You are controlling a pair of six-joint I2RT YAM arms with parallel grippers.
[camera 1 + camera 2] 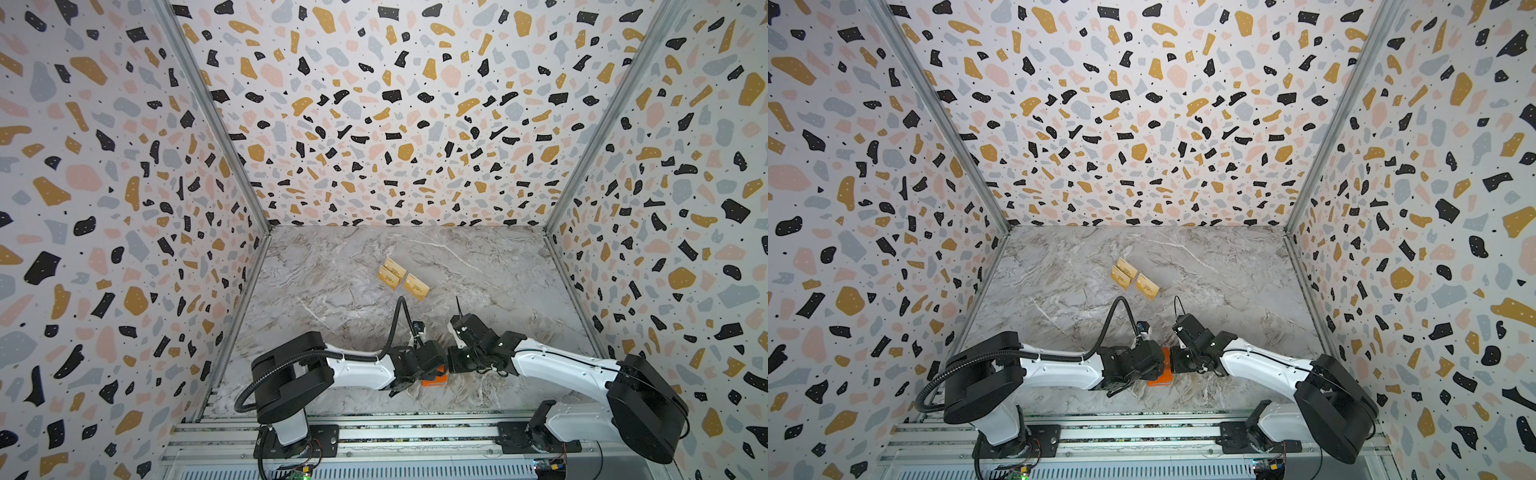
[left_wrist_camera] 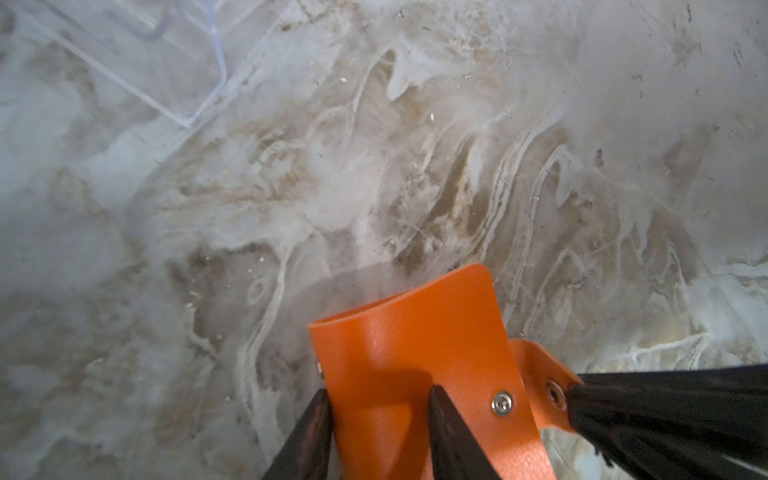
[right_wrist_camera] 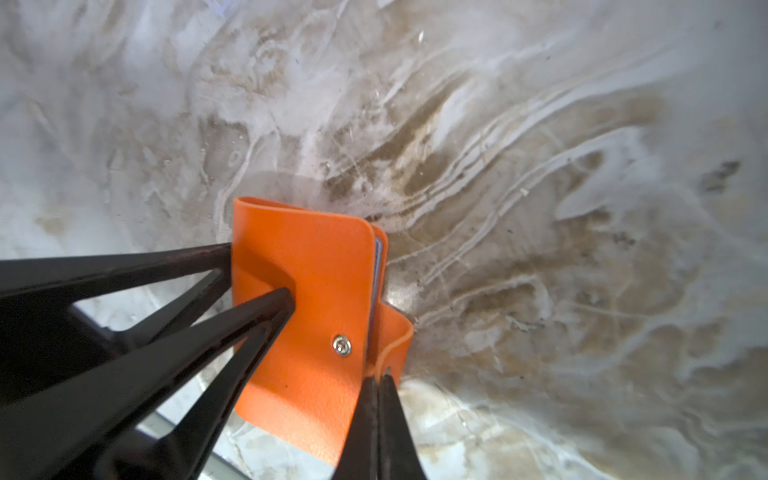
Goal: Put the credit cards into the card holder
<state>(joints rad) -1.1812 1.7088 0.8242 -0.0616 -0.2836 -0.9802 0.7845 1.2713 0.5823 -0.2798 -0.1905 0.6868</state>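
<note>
**Both claws on the card holder, snap undone**

In both top views the left arm (image 1: 357, 368) and right arm (image 1: 552, 361) meet over the orange card holder (image 1: 434, 379) near the front of the table (image 1: 332, 270). Three gold credit cards (image 1: 415, 286) lie flat well behind it. In the left wrist view the left gripper (image 2: 379, 390), part spread, clamps the holder's cover, and the snap stud (image 2: 501, 403) stands apart from its socket. In the right wrist view the right gripper (image 3: 381, 379), pressed together, pinches the tab (image 3: 392, 332). I judge the step to be opening the holder: swing the tab outward in a slow arc while the left claw grips firmly, so the cover peels open rather than slipping out.
</note>
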